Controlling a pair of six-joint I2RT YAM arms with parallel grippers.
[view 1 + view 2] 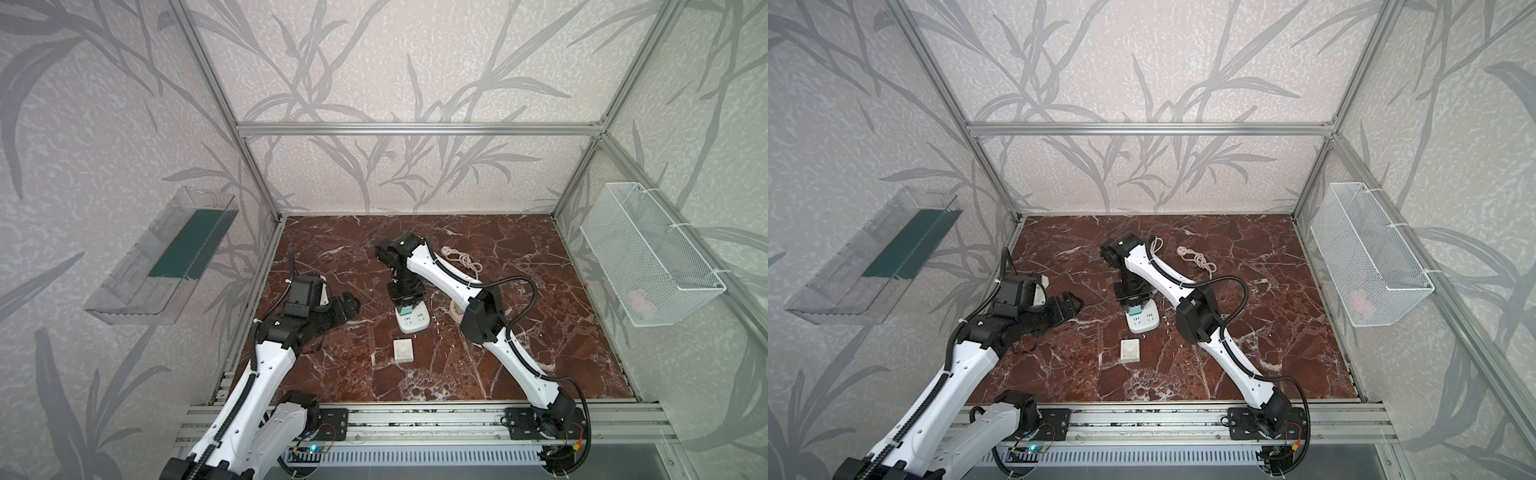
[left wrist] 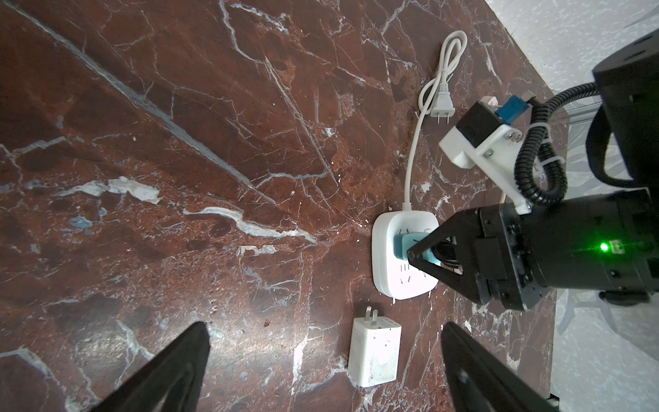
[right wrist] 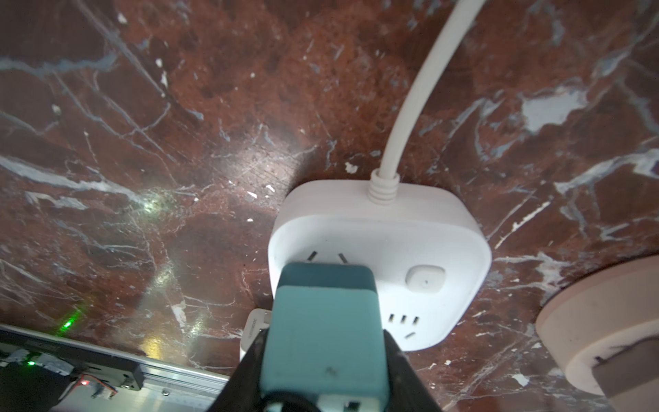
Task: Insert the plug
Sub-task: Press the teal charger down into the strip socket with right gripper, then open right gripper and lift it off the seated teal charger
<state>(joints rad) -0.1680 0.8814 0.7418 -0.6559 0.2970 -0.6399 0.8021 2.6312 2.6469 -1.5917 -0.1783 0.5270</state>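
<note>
A teal plug [image 3: 321, 321] stands upright on a white power strip [image 3: 410, 242] in the middle of the marble table. My right gripper [image 3: 324, 335] is shut on its sides from above. The plug's front end sits against the strip's face, and its prongs are hidden. In both top views the plug [image 1: 405, 310] [image 1: 1134, 311] shows just below the right gripper [image 1: 404, 303]. My left gripper [image 2: 324, 328] hangs open and empty to the left of the strip [image 2: 392, 281], its fingers wide apart. It also shows in a top view [image 1: 348, 305].
A white charger [image 2: 374, 351] lies flat just in front of the strip. The strip's cord ends in a two-pin plug [image 2: 442, 107] behind it. A beige round piece [image 3: 606, 339] lies right of the strip, and a knotted cord [image 1: 463, 259] lies behind. A wire basket [image 1: 648, 253] hangs on the right wall, a clear bin [image 1: 162, 257] on the left wall.
</note>
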